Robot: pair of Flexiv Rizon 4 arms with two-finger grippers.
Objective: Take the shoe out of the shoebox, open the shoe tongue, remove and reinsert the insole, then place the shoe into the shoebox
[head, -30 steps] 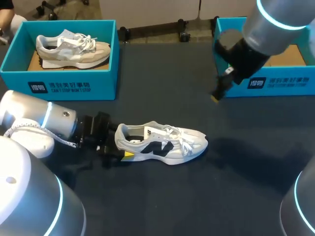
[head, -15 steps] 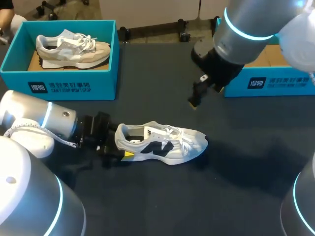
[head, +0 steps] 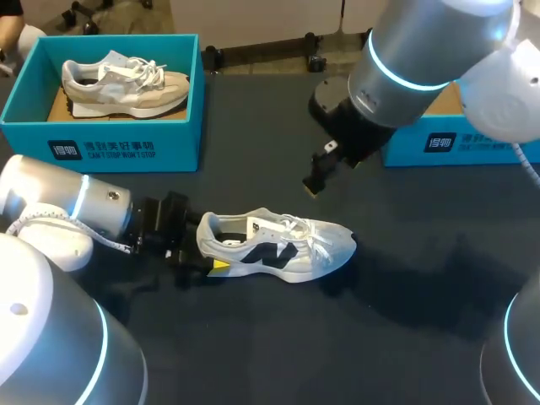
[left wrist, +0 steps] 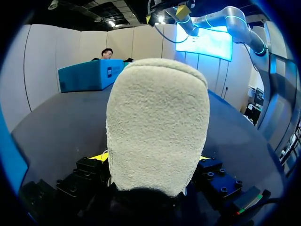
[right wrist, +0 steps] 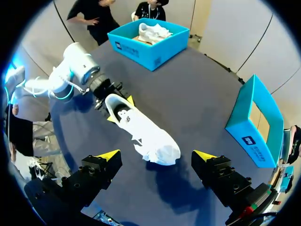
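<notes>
A white shoe point(head: 278, 245) with black side marks stands on the dark table, toe pointing right. My left gripper point(head: 209, 246) comes in from the left and is shut on the shoe's heel, one yellow tip showing at the near side. In the left wrist view the heel point(left wrist: 157, 122) fills the space between the fingers, with a yellow tip touching each side. My right gripper point(head: 319, 169) hangs open in the air behind and above the shoe's toe. In the right wrist view the shoe point(right wrist: 141, 132) lies below and ahead of that open gripper point(right wrist: 156, 154), apart from both fingers.
A blue shoebox point(head: 101, 143) at the back left holds a beige shoe point(head: 126, 80). A second blue shoebox point(head: 472, 143) stands at the back right, partly hidden by my right arm; in the right wrist view this box point(right wrist: 256, 122) has nothing in it.
My right arm has swung left from the right shoebox towards the shoe, its gripper still open. The left gripper and the shoe have not moved.
</notes>
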